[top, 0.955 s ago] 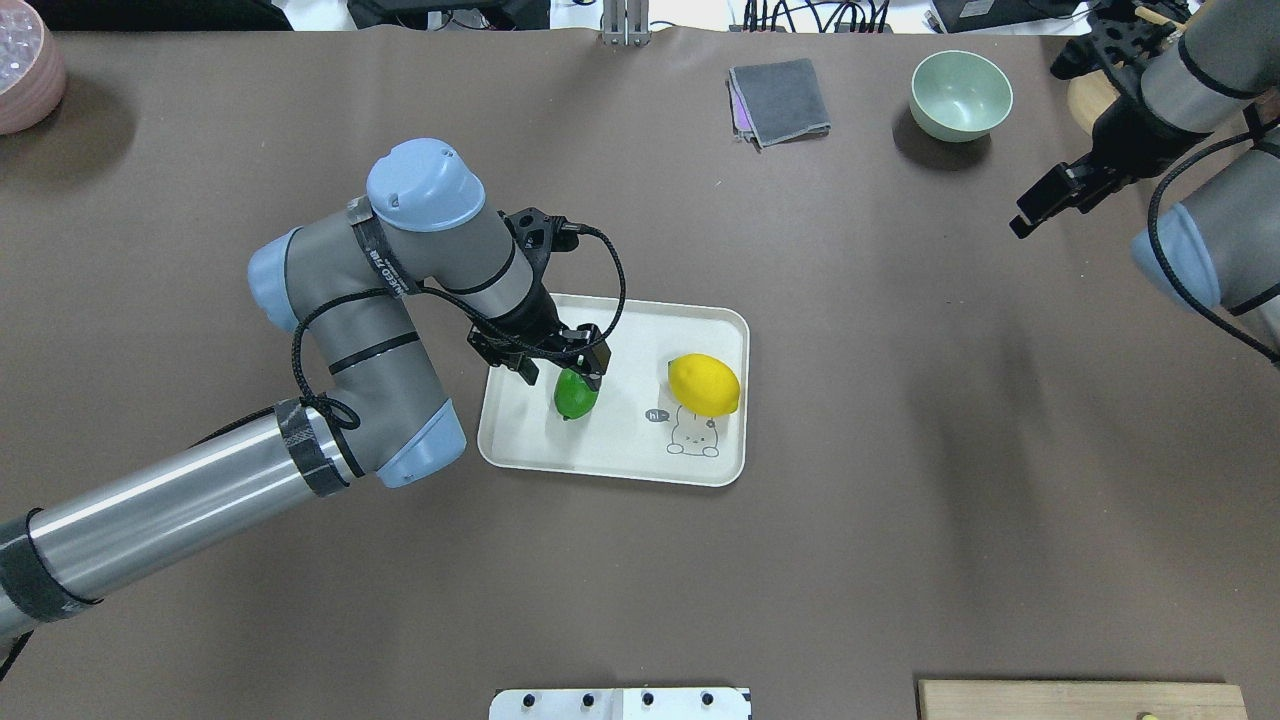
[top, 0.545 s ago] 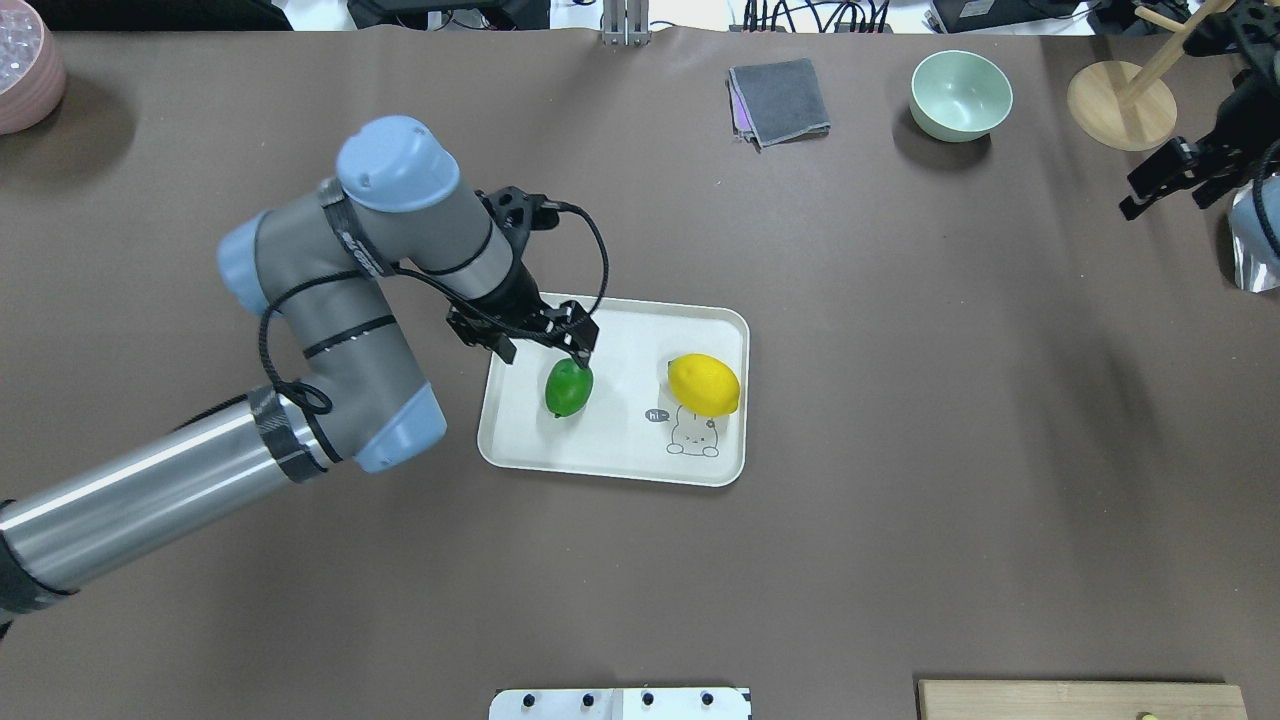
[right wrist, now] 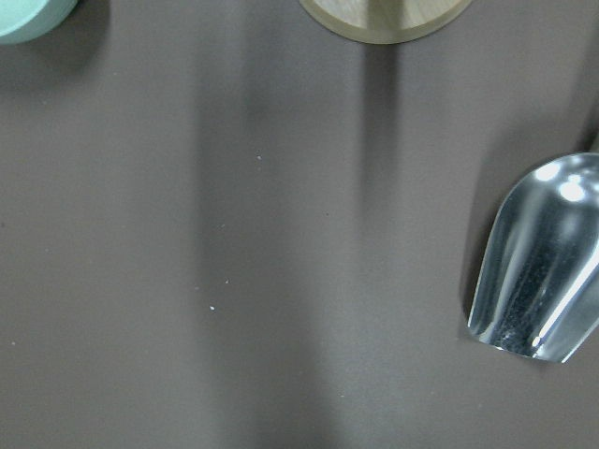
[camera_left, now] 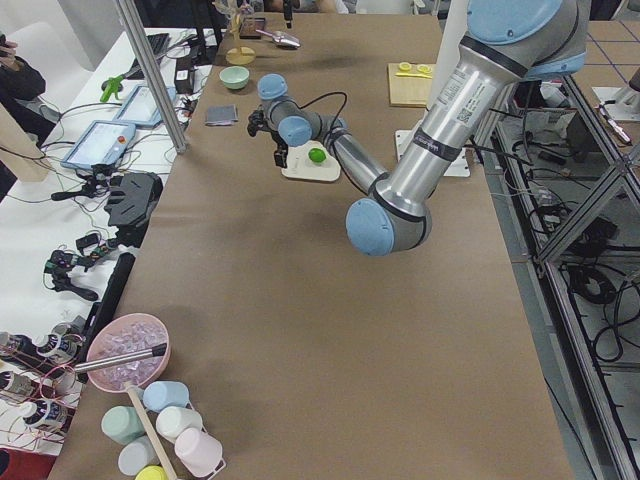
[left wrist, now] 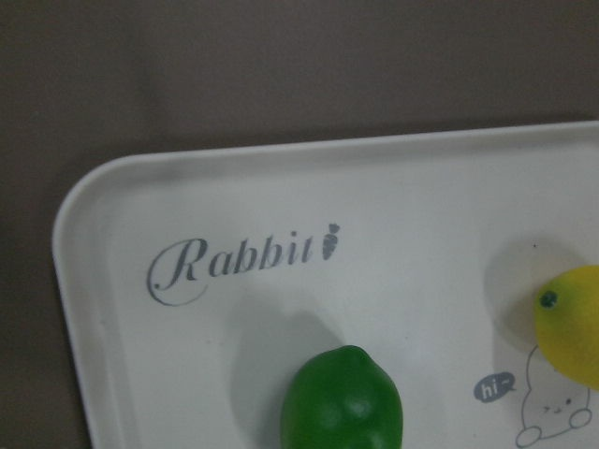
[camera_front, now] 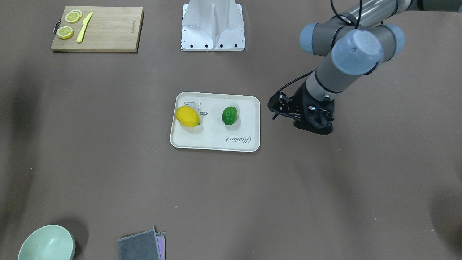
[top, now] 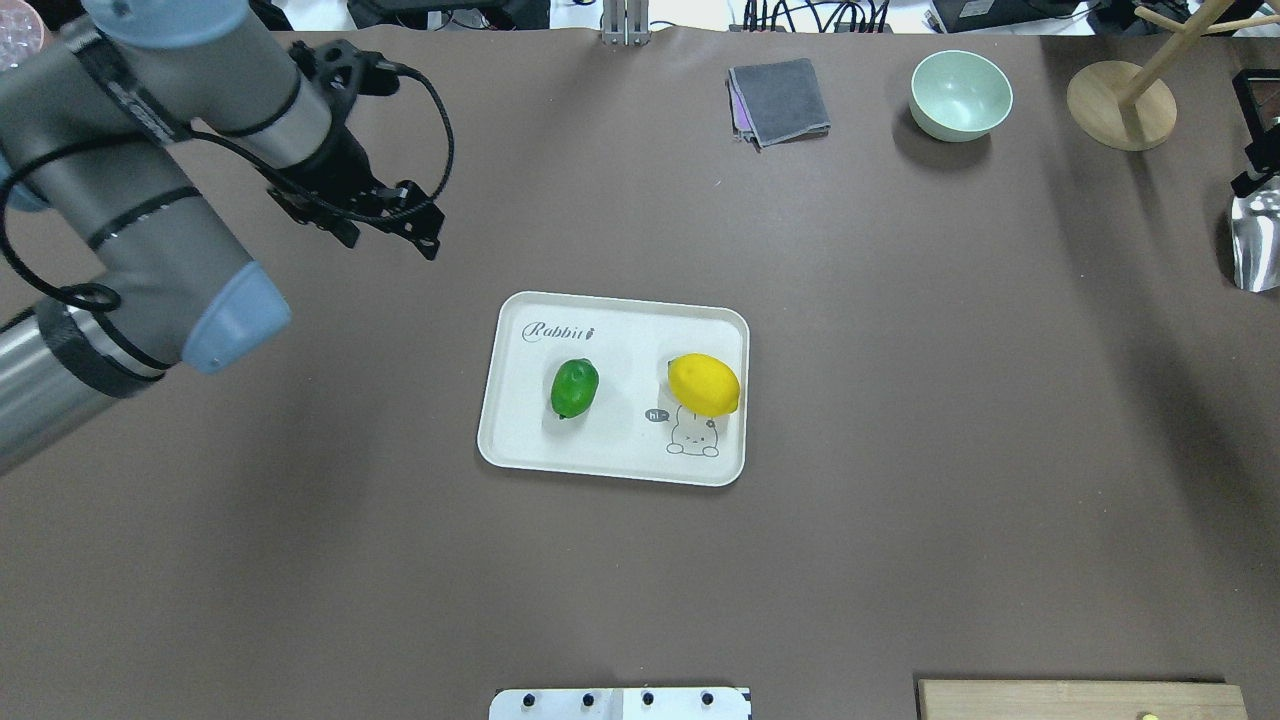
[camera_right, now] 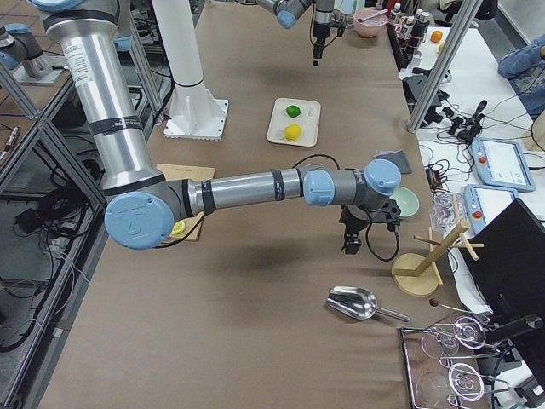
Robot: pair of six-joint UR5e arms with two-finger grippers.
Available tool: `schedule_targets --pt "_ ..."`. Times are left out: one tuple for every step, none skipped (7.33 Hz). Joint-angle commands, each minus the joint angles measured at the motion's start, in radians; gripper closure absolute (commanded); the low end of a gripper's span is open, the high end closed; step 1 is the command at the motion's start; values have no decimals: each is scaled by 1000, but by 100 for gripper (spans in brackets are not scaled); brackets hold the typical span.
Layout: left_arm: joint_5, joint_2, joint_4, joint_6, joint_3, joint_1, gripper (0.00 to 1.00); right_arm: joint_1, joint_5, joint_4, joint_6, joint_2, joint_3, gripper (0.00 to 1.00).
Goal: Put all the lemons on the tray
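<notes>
The left claw hung released and empty above the bare surface, its jaws spread. It was well apart from the tray, off that tray's far left corner in the overhead view. Its wrist camera looked down on the tray corner bearing the "Rabbit" script.

The right claw hovered near the surface's right end. Only a sliver of it showed at the overhead view's edge, but it was open. Close by it lay a metal scoop, beside the round base of a wooden stand.

Both fruits rested on the tray, apart from each other. The green lemon sat toward the left half, below the script. The yellow lemon sat toward the right half, covering the top of the little drawing.

Farther out stood a mint-green bowl and a folded grey cloth. A cutting board near the robot's base carried lemon slices and a yellow knife.
</notes>
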Motion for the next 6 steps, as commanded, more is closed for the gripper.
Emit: schedule_targets --pt "35 155 215 366 -135 -163 2 31 -13 -19 -7 -3 0 1" --pt "39 240 213 404 -134 -244 2 32 -19 -22 -7 -5 -2 1" --pt "36 324 208 404 -129 -312 2 35 -33 -27 -7 -17 -2 1" --pt "33 402 203 430 -123 -358 2 40 -43 -29 -7 -31 -6 1" --pt "31 476 182 509 -109 -409 2 45 -54 -32 -6 -43 -8 0" --pt "28 516 118 527 -67 -446 2 51 -56 -29 -7 -61 -6 0"
